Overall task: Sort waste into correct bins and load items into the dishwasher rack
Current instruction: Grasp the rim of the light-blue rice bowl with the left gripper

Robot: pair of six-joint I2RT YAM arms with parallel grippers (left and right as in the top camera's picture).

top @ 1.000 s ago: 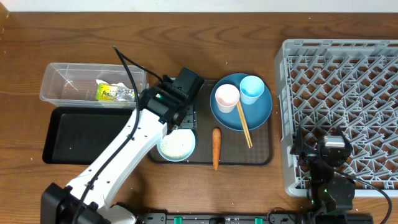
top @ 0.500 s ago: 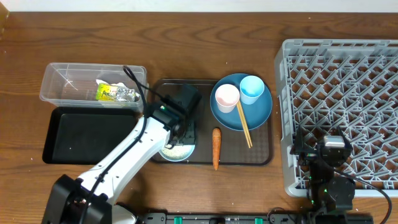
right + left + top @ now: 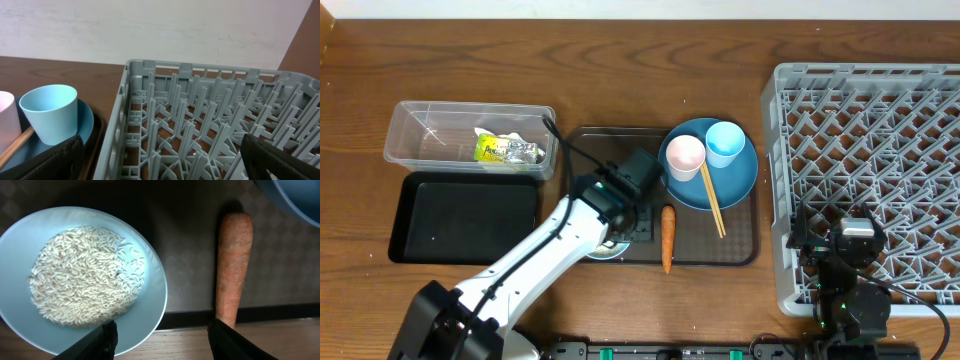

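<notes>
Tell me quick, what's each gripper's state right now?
Left gripper: open, holding nothing.
Right gripper: open, holding nothing.

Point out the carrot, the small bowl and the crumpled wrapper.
carrot (image 3: 234, 265): left wrist view, middle of its orange body.
light-blue bowl (image 3: 152, 282): left wrist view, bare inner wall near the rim.
crumpled wrapper (image 3: 505, 150): overhead view, its yellow-green printed middle.

The left gripper (image 3: 165, 336) slides right, off the rice bowl (image 3: 156, 294) toward the carrot (image 3: 232, 265), its jaws narrowing.
</notes>
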